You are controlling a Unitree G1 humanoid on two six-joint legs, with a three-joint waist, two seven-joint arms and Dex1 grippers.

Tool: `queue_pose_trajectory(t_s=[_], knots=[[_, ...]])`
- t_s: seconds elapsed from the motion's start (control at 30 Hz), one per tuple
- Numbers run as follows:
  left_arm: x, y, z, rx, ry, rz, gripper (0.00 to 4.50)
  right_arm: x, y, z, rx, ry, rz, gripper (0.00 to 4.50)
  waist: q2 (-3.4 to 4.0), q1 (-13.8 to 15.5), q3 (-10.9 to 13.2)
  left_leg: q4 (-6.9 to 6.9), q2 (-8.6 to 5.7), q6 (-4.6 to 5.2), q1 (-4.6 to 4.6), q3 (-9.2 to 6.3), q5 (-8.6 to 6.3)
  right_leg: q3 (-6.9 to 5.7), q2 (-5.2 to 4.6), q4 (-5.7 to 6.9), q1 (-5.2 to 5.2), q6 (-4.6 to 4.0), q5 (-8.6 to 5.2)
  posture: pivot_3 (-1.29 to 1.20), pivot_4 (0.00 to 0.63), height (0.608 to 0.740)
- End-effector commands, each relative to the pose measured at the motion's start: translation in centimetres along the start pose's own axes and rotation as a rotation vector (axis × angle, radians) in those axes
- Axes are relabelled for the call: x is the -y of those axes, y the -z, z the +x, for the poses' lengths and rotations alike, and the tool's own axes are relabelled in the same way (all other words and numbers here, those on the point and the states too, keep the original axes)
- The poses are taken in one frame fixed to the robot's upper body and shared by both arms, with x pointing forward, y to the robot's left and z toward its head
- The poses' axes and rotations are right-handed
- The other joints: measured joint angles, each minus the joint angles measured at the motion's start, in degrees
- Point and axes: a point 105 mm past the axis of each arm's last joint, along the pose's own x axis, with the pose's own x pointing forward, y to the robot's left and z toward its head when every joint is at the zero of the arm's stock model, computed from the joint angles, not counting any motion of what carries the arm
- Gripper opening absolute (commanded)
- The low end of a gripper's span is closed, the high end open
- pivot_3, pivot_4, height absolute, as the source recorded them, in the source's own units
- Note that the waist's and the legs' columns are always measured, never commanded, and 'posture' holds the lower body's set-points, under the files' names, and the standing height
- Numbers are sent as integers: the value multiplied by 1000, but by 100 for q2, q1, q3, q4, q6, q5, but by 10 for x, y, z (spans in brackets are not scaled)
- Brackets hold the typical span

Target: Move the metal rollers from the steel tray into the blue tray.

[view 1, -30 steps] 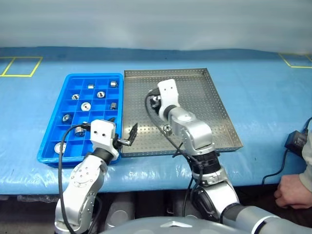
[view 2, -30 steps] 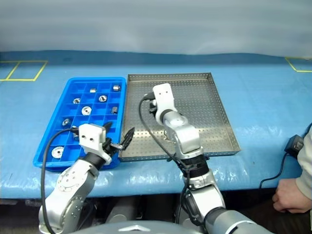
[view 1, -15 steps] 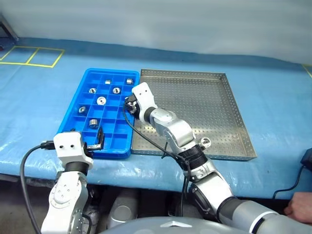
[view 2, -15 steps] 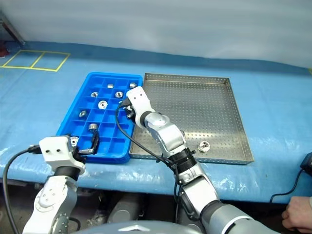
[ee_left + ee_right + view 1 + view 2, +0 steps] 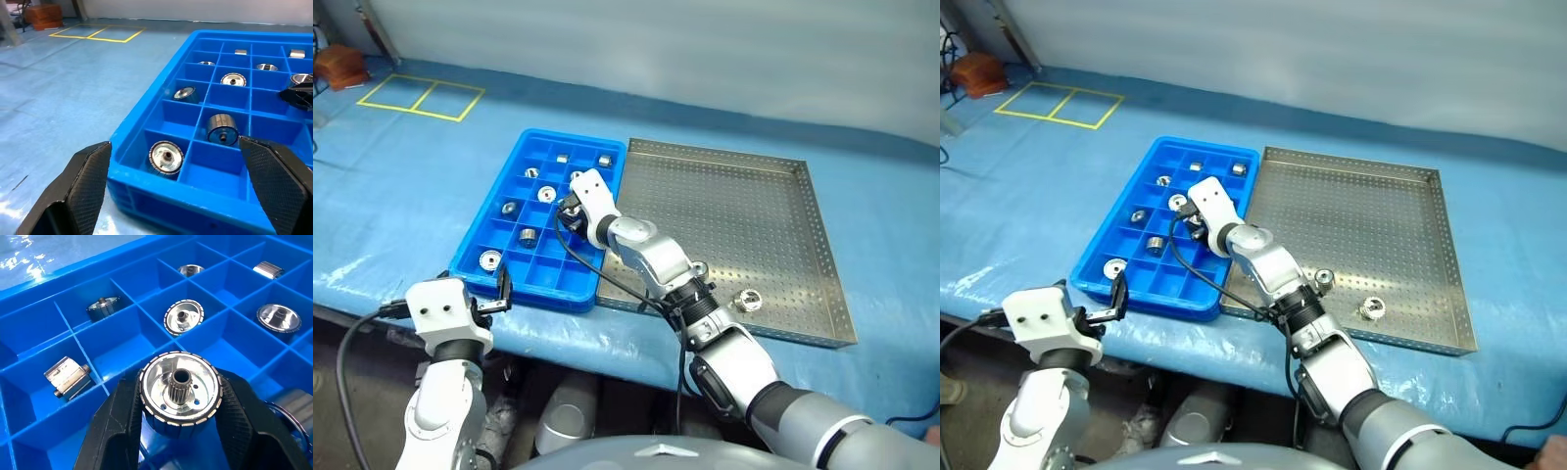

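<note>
Metal rollers lie in two places in the left eye view: two loose ones [image 5: 747,302] near the front rim of the steel tray [image 5: 773,186], the rest spread over compartments of the blue tray [image 5: 481,235], which sits just beside the steel tray on the blue-covered surface [image 5: 401,186]. The right tool [image 5: 570,212] reaches over the blue tray's right-hand columns with its fingers drawn close on a roller. The left tool [image 5: 499,293] hangs off the blue tray's front edge, fingers spread wide and holding nothing.

The left wrist view shows the left tool [image 5: 181,166] with both fingers [image 5: 83,181] far apart, framing the blue tray's near corner. One roller [image 5: 166,157] lies in the corner compartment and another [image 5: 222,129] in the one diagonally back from it. More sit further along.

In the right wrist view the right tool [image 5: 178,418] clamps a toothed roller [image 5: 179,387] between its two fingers, above a blue compartment. Other rollers rest in the compartments around, one flat disc [image 5: 184,316] just beyond the held one.
</note>
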Motion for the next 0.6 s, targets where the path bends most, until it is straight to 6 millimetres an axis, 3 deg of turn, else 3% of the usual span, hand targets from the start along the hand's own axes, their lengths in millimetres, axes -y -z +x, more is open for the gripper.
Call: queue_pose_trajectory(t_s=[0.03, 0.27, 0.53, 0.6], knots=[[2, -17, -4, 75, 2, -1, 4500, -27, -33, 7, 104, -62, 29, 1713, 0, 131, 0, 0, 0, -1, -4, 0, -1, -1, 0, 0, -4, 0, 0, 585, 150, 740], [12, -16, 2, 71, 56, -6, 4500, -5, -26, 2, 96, 14, 47, 1713, -1, 486, -1, 1, -7, -7, -31, 9, -3, -2, 7, 2, -41, 14, 9, 538, 150, 740], [19, -14, 9, 65, 105, -3, 4500, 18, -19, -7, 81, 85, 44, 1713, -1, 519, -1, 1, -5, -12, -38, 35, -5, -6, 9, 3, -47, 14, 8, 483, 150, 740], [23, -13, 11, 62, 125, -5, 4500, 18, -18, -11, 76, 78, 45, 2447, -1, 491, -2, 1, -5, -13, -38, 36, -6, -7, 9, 3, -47, 14, 8, 467, 150, 740]])
